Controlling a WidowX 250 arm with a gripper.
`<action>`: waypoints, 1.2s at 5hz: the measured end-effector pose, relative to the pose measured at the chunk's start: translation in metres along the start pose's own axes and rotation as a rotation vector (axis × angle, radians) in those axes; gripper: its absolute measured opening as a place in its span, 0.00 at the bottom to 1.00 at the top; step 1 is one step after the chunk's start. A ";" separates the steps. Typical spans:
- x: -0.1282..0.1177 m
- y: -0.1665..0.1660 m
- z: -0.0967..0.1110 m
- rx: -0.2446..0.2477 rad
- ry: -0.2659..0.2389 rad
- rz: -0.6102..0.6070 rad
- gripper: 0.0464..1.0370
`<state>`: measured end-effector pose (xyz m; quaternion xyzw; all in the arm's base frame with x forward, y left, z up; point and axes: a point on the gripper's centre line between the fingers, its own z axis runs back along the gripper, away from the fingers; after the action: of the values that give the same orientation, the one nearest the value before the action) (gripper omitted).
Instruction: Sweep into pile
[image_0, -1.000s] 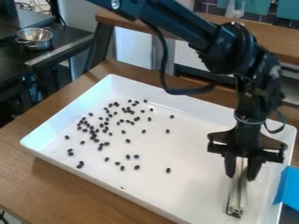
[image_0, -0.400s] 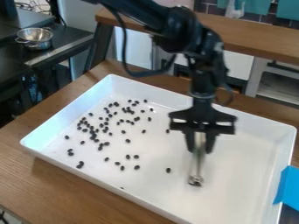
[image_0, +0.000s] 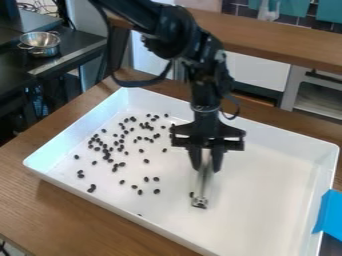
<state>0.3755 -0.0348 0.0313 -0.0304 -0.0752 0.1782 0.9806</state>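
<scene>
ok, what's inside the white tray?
Loose dark pellets, most on the image's left; the gripper holds a metallic tool over the tray. Floor behind gripper and tool is covered, so pellets there can't be ruled out.

Brown table (image_0: 27, 155), white cabinet (image_0: 255, 70), dark tiles (image_0: 297, 19)

you're in a lab, it seems, dressed as a kitchen — a black robot arm (image_0: 204, 75) over a wooden table (image_0: 73, 210), a metal colander (image_0: 41, 49) upper left, dark tiles (image_0: 242, 10) at the top — with cables (image_0: 40, 7) in the upper left corner.
</scene>
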 end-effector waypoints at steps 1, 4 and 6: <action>-0.001 0.024 0.002 0.001 -0.002 0.013 0.31; -0.022 0.109 0.010 0.071 0.011 -0.014 0.31; -0.010 0.159 0.016 0.178 -0.103 -0.061 0.31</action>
<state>0.3092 0.1111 0.0319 0.0683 -0.1104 0.1557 0.9792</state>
